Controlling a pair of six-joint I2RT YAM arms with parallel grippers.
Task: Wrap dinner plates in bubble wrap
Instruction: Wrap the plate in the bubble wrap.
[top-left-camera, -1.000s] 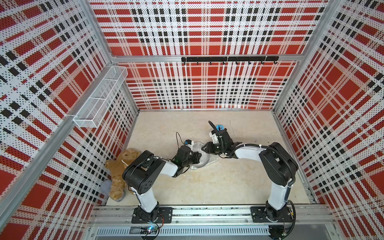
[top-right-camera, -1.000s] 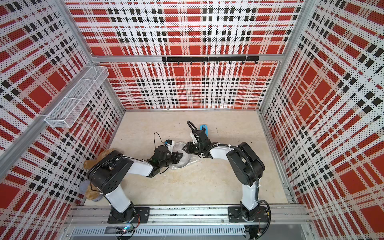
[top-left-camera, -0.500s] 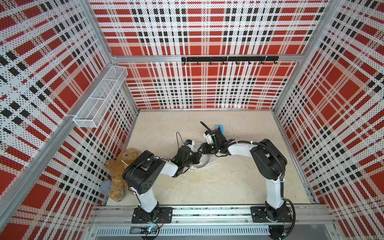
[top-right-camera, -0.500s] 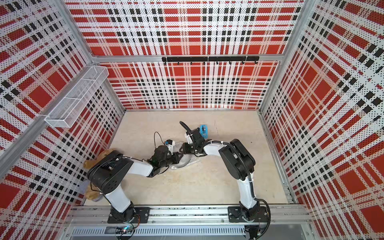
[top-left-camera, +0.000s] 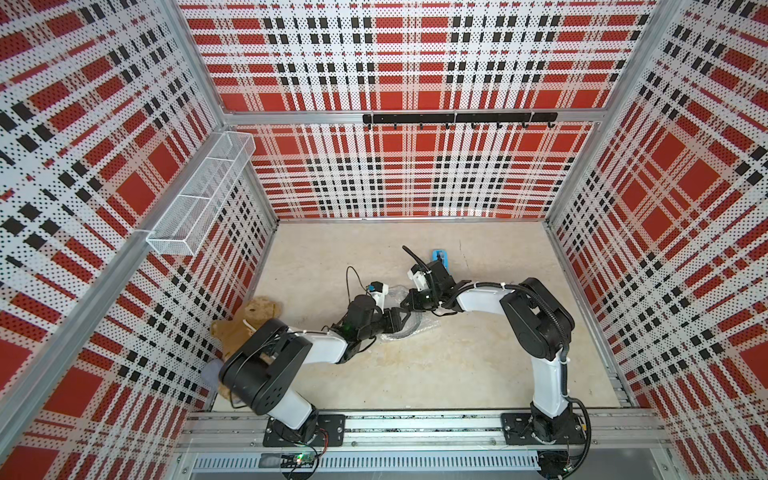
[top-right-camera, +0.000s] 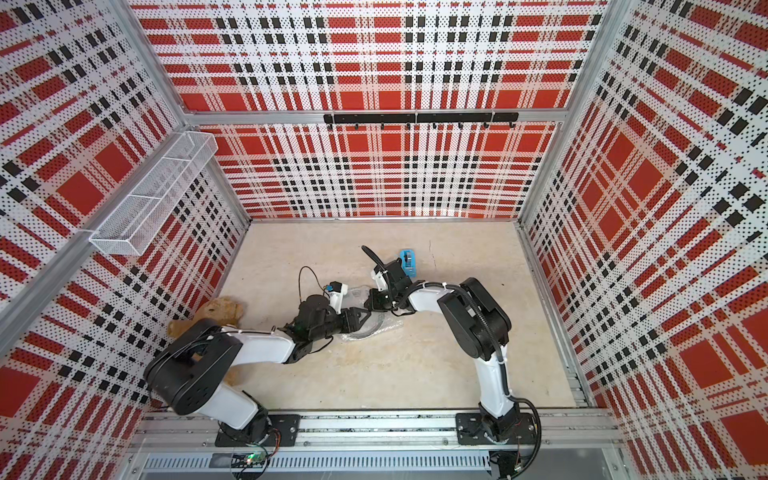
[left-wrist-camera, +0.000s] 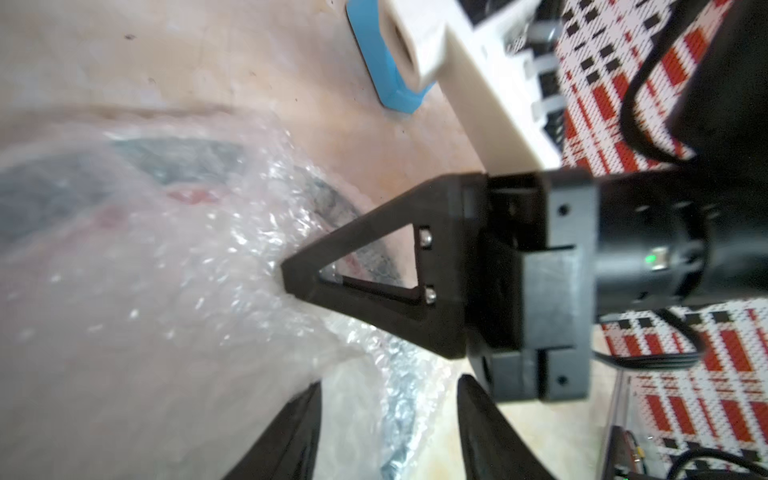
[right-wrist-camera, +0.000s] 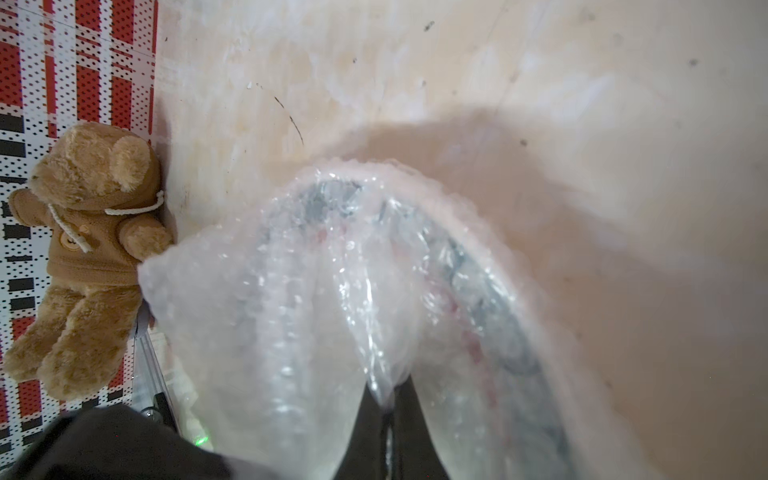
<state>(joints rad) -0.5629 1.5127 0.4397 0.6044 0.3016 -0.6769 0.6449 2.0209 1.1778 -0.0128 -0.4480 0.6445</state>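
The dinner plate (top-left-camera: 406, 333) lies mid-table under crumpled bubble wrap (top-left-camera: 429, 325); its dark rim with red marks shows through the wrap (right-wrist-camera: 478, 282). My right gripper (right-wrist-camera: 387, 401) is shut on a pulled-up fold of the bubble wrap (right-wrist-camera: 291, 291), and in the left wrist view its black tip (left-wrist-camera: 291, 272) pinches the wrap (left-wrist-camera: 187, 257) over the plate. My left gripper (left-wrist-camera: 388, 401) is open just beside it, jaws apart over the wrap's edge with nothing held. In both top views the two grippers (top-left-camera: 398, 316) (top-left-camera: 408, 303) meet tip to tip above the plate.
A blue tape dispenser (top-left-camera: 440, 257) stands on the table just behind my right wrist. A brown teddy bear (top-left-camera: 245, 324) lies against the left wall by my left arm. A white wire basket (top-left-camera: 203, 199) hangs on the left wall.
My right gripper moved down over the plate and shut on the bubble wrap. My left gripper opened and let go of the wrap, rising a little.
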